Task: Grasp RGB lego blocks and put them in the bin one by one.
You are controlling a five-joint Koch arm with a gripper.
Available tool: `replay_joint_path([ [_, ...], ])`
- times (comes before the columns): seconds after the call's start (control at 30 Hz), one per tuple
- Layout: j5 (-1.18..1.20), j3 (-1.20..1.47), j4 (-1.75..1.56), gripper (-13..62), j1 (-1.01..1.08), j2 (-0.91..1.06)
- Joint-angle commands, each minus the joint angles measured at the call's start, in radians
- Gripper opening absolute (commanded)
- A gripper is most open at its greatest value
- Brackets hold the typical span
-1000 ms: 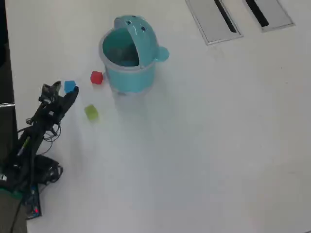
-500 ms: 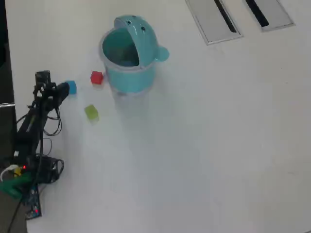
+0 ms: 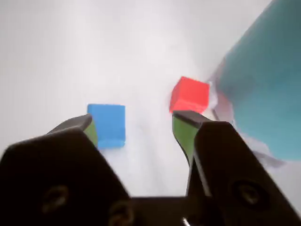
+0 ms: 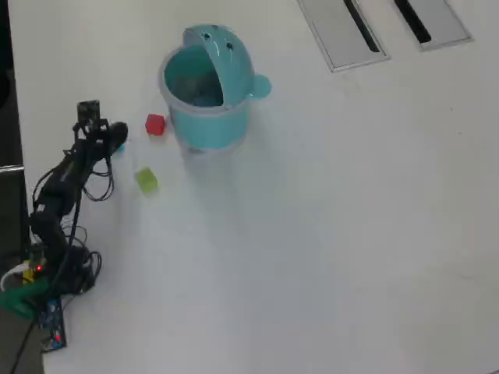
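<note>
White tabletop [image 4: 327, 234] is filling the overhead view; at its far left the black arm [image 4: 58, 187] is reaching up the picture from its base near the lower left corner, its cables looping beside it; the gripper [image 4: 115, 134] is sitting at the arm's upper end, covering most of the blue block, of which only a sliver is peeping out at the gripper's lower edge; just right of the gripper and a little lower the green block [image 4: 146, 180] is lying alone on the table; up and to the right the red block [image 4: 155, 125] is resting close beside the bin [image 4: 209, 117], apart from it by a narrow gap; the bin is standing upright with its dotted lid [image 4: 230, 58] tipped back and its mouth open, a knob sticking out on its right side; two grey panels [image 4: 343, 31] are lying at the top right, well apart from everything else.

In the wrist view the gripper [image 3: 134, 129] is showing its two dark jaws spread wide, green-lined on their inner faces, with bare table and part of the blue block between them; the blue block [image 3: 108, 125] is sitting just beside the left jaw's tip, partly behind it and not gripped; the red block [image 3: 189, 95] is lying beyond the right jaw's tip; the bin's teal wall [image 3: 263, 80] is filling the right edge, close to the red block.
</note>
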Motion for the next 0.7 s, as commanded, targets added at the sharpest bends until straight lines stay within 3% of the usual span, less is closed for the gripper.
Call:
replay_joint_path([
  [0.0, -0.018, -0.109, -0.055, 29.4, 0.006, 0.012],
  [0.23, 0.104, -0.187, -0.092, 29.4, 0.081, -0.130],
  [0.67, 0.087, -0.368, -0.092, 29.3, 0.118, -0.327],
])
